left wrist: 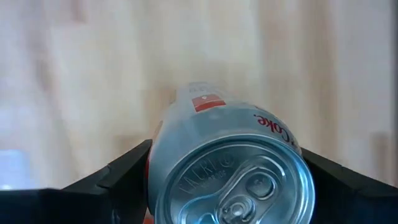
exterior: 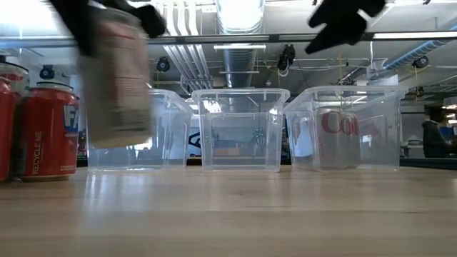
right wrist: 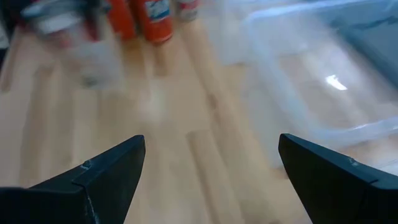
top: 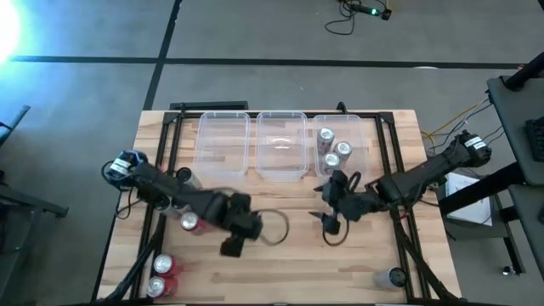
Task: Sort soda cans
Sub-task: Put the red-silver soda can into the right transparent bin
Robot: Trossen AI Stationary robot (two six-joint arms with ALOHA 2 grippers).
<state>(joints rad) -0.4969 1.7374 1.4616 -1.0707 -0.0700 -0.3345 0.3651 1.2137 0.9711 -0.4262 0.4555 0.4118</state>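
Observation:
A silver soda can (left wrist: 211, 130) hangs clear of the table, blurred in the low view (exterior: 114, 78), with my left gripper (left wrist: 227, 152) shut on it over the table's near-left middle (top: 236, 234). In the high view the gripper hides the can. My right gripper (right wrist: 211, 168) stands open above the table right of centre (top: 330, 221), with nothing between its fingers. Three silver cans (top: 333, 148) stand in the right clear bin (top: 367, 144). Two red cans (top: 160, 275) stand at the near left corner. My left gripper pinches the silver can's side wall (left wrist: 160, 155) between its two fingers (left wrist: 124, 168), one on each side just below the rim. The fingers come from above, pointing steeply down. The can hangs roughly upright, top up, lifted clear of the table.
Three clear bins (top: 280, 144) stand in a row along the far edge; the left and middle ones hold nothing. More cans stand beside the left arm (top: 189, 223) (top: 185, 178), and one near the right front corner (top: 395, 276). Bare wood lies in the near middle.

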